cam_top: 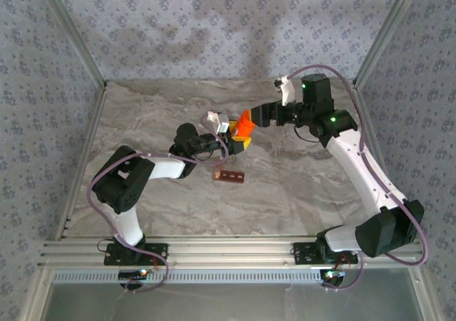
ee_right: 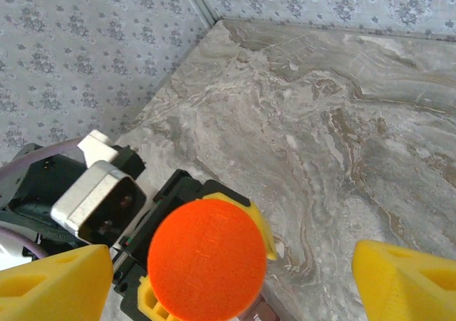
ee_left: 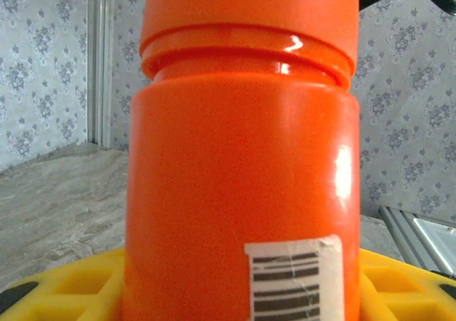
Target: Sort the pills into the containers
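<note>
Right gripper [ee_right: 229, 282] spread wide over the cap [ee_right: 206, 258].
Left gripper [cam_top: 241, 142] clamps the orange bottle [ee_left: 242, 157] upright, cap centred under my right fingers [ee_right: 406, 282]; a small brown object lies on the table [cam_top: 299, 186] nearer me, by the left arm [cam_top: 160, 168].

Walls [cam_top: 178, 29]: grey floral wallpaper at 9, 12 and 3 o'clock.
Counter [cam_top: 285, 200]: grey-veined marble.
Rails [cam_top: 228, 253]: aluminium, along 6 o'clock edge.
</note>
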You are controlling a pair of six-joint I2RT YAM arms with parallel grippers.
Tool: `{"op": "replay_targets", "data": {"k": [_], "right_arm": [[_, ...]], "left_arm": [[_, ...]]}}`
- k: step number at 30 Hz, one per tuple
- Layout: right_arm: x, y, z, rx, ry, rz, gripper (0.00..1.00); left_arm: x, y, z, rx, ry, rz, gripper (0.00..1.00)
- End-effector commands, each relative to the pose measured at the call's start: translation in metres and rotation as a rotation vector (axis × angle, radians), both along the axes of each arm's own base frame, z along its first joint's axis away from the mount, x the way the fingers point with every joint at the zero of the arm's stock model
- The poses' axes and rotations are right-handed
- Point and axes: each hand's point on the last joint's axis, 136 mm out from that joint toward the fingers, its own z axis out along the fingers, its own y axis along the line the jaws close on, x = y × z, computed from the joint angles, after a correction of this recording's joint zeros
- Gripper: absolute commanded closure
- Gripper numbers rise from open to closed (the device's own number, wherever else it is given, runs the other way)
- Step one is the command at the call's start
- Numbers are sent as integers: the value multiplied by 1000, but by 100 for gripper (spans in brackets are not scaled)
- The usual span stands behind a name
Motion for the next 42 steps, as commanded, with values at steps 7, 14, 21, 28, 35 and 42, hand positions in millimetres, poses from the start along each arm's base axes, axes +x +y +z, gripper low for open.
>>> {"op": "replay_targets", "data": {"k": [7,14,21,28,35,42], "right_arm": [[2,18,-3,-37,-29,46,12],[3,22,-13,-59,1,54,16],[2,24,-23,-74,35,63,23],[2,25,-31,-80,58,66,42],[4,26,-42,-51,121,31,53],[11,26,-57,29,246,-84,56]], "left_arm": [[-6,0,24,-28,-32,-42,100],[-6,0,25,-31,-33,-41,100],[-7,0,25,-30,-30,-44,100],[-7,0,25,-30,-30,-43,100],[-8,1,31,-35,-53,-39,100],[-4,5,41,-44,-95,22,100]]}}
